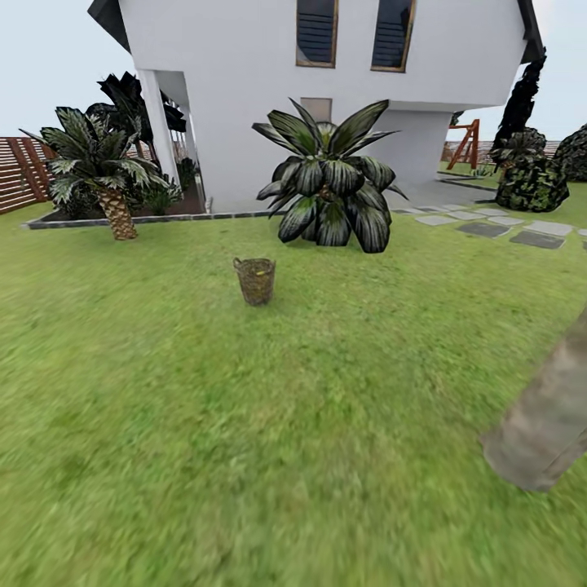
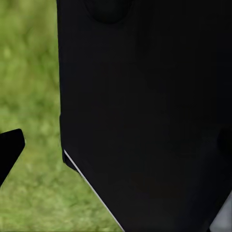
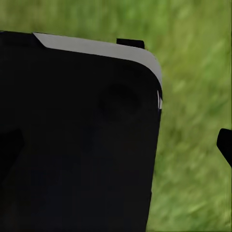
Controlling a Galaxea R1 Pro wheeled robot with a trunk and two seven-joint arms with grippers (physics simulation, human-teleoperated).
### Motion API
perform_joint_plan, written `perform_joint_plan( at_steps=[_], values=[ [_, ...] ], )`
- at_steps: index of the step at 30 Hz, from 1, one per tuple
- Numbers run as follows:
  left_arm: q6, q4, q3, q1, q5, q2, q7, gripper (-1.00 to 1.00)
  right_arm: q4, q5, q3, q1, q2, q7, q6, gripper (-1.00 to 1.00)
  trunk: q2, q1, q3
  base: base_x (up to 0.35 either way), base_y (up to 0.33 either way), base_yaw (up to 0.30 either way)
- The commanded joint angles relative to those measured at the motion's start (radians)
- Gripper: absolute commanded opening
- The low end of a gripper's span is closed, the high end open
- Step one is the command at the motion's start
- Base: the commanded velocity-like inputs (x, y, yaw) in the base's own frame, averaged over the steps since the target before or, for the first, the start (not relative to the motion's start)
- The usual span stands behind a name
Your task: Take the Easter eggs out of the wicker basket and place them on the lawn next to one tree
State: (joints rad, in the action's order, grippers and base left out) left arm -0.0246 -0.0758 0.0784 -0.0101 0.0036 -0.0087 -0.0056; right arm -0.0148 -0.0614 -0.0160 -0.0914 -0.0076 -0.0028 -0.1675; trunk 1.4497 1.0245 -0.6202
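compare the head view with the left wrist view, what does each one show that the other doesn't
Head view alone: the wicker basket standing upright on the grass, a short palm, a broad-leafed bush in front of the white house, grey stepping stones, and a thick pale tree trunk at the right edge.

Left wrist view alone: a large black part of the robot close to the lens, and a dark tip at the picture's edge.

Both: the lawn.
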Motion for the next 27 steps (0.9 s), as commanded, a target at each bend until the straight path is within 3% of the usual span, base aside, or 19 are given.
perform_joint_plan(
  at_steps=[1,27],
  values=[
    [0.0,-0.002,0.007,-0.001,0.001,0.0,-0.001,1.0,0.001,-0.005,-0.001,-0.001,0.0,0.0,-0.004,1.0,0.0,0.001,-0.001,0.299,0.221,0.0],
    [0.0,-0.001,0.007,-0.001,0.0,0.0,-0.001,1.0,0.002,-0.008,-0.001,-0.001,-0.006,0.0,-0.003,1.0,0.0,0.001,-0.001,0.299,0.221,0.0]
  ],
)
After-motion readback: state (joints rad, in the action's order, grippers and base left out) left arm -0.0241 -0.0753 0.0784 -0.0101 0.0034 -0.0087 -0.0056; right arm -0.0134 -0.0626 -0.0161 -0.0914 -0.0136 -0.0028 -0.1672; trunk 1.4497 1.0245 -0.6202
